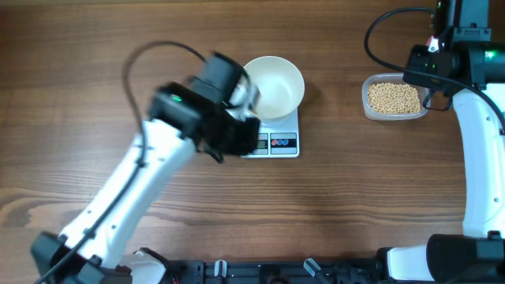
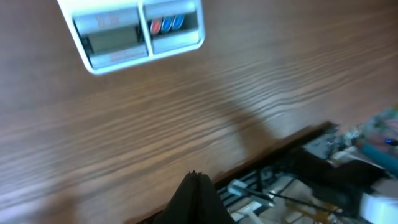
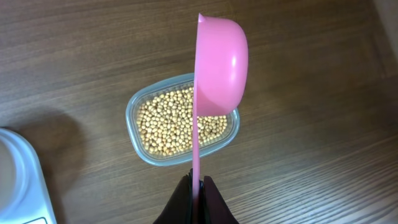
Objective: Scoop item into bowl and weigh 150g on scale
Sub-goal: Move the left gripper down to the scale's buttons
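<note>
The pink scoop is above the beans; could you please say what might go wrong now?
The right gripper pinches the pink scoop by its thin handle, cup on edge; beans may spill beside the tub. The left gripper, shut, hovers near the scale and bowl; a bump could upset weighing.

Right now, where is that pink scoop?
In the right wrist view, the pink scoop is pinched by its handle in the right gripper, its cup above the clear tub of beans, right of the scale.

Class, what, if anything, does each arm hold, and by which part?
Right gripper: the pink scoop, held by the end of its handle. Left gripper: shut, nothing held.
</note>
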